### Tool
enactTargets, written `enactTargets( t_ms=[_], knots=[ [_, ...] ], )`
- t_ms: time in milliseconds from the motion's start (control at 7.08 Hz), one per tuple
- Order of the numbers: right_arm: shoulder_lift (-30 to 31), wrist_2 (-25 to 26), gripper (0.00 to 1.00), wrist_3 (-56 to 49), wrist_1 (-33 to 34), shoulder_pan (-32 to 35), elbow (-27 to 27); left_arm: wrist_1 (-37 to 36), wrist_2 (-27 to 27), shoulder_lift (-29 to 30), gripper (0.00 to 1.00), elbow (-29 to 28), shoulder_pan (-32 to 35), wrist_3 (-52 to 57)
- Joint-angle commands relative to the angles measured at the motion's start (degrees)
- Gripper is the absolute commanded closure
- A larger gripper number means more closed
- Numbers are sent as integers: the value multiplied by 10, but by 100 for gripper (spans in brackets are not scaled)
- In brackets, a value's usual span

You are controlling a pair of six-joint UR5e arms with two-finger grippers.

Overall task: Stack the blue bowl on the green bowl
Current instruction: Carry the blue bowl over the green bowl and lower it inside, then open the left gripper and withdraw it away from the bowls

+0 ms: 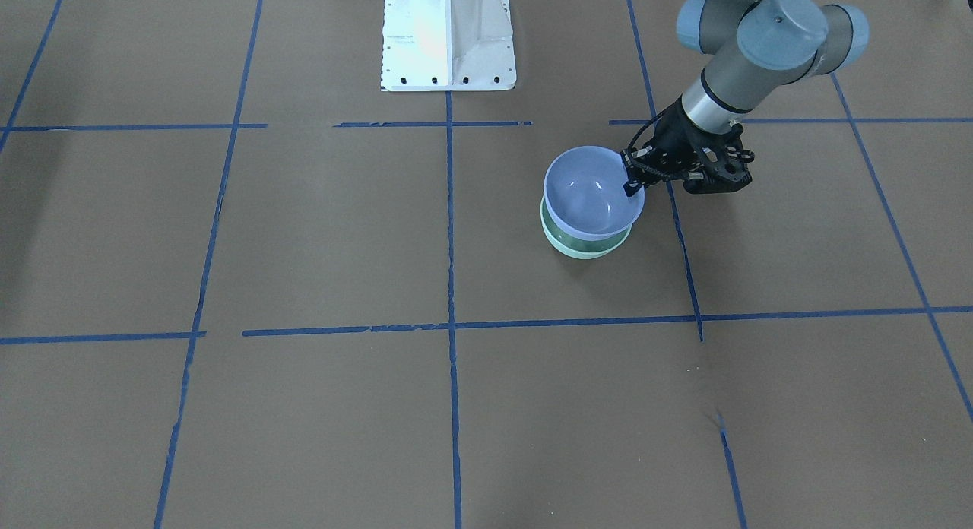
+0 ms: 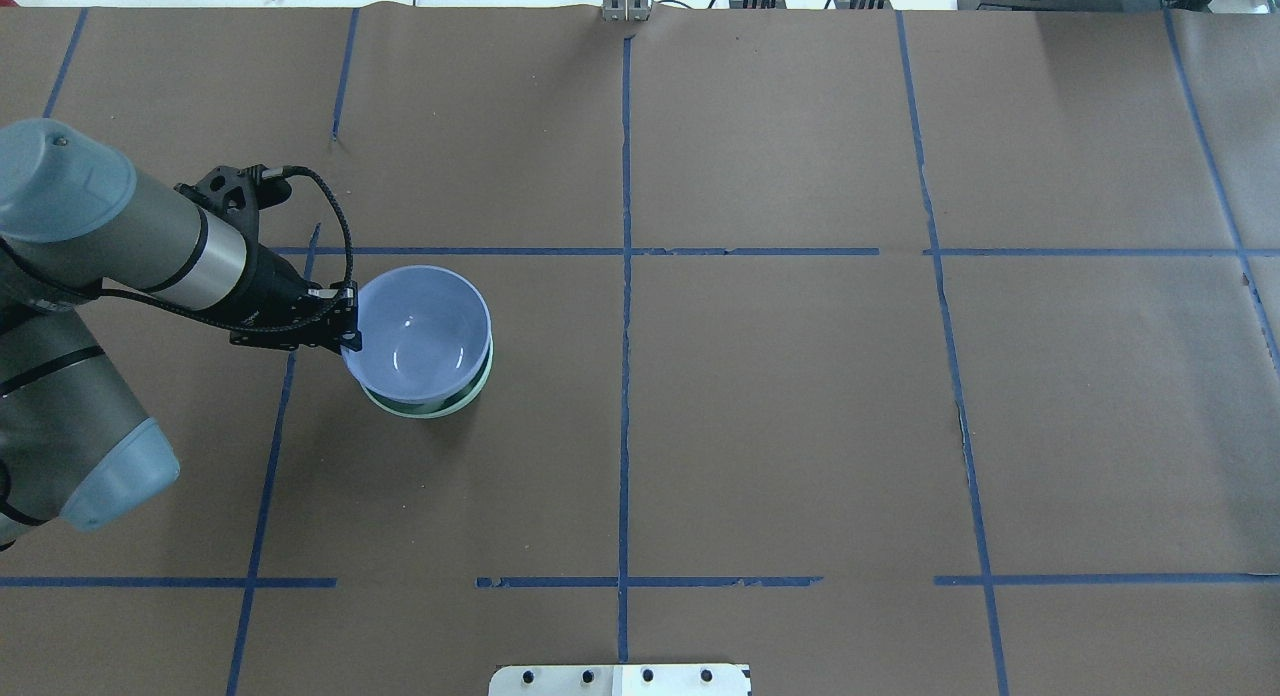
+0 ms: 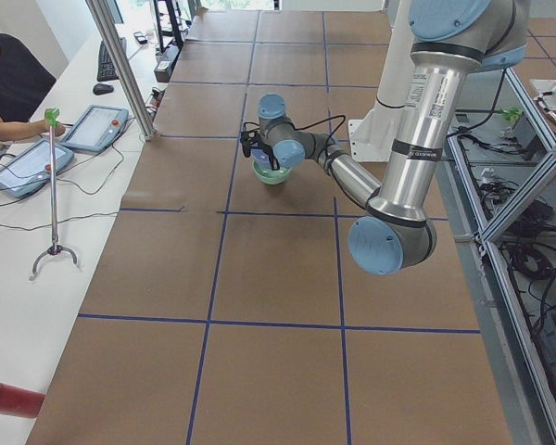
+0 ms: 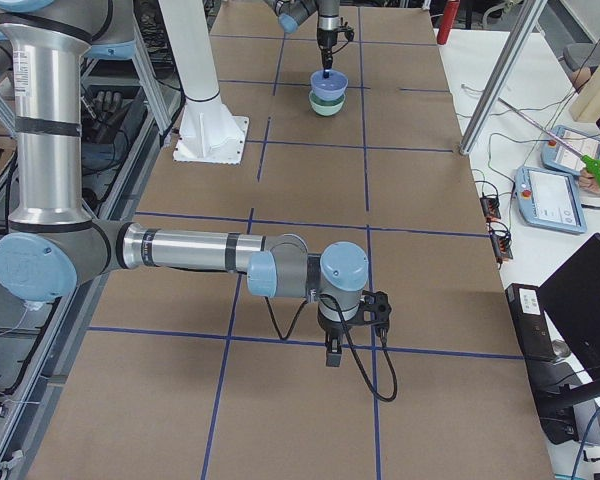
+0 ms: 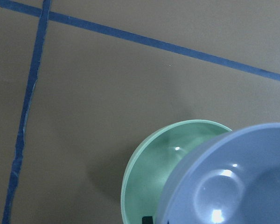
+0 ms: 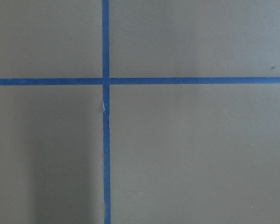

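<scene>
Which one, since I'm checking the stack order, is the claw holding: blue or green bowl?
The blue bowl: the left claw grips its rim, and it is uppermost, above the green bowl.

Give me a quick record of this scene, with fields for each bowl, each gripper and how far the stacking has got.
blue bowl: held by its rim, over the green bowl, off-centre
green bowl: upright on the table, partly covered
left gripper: shut on the blue bowl's rim
right gripper: far from bowls; open
stacking: blue bowl not yet released
</scene>
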State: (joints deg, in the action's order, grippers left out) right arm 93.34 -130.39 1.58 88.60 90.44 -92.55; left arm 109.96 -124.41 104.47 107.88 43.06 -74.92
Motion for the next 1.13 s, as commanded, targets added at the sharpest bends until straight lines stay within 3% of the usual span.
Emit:
enactTargets(
  t_ms=[0, 565, 706, 988],
  knots=[
    [0, 0, 0, 0, 1, 0, 0, 10, -1, -1, 0, -6, -1, 2],
    [0, 0, 0, 0, 0, 0, 0, 2, -5, -1, 0, 22, 37, 73],
    [0, 0, 0, 0, 0, 0, 0, -1, -5, -4, 0, 22, 86, 139],
    [0, 0, 0, 0, 1, 0, 0, -12, -6, -67, 0, 18, 158, 321]
  ],
)
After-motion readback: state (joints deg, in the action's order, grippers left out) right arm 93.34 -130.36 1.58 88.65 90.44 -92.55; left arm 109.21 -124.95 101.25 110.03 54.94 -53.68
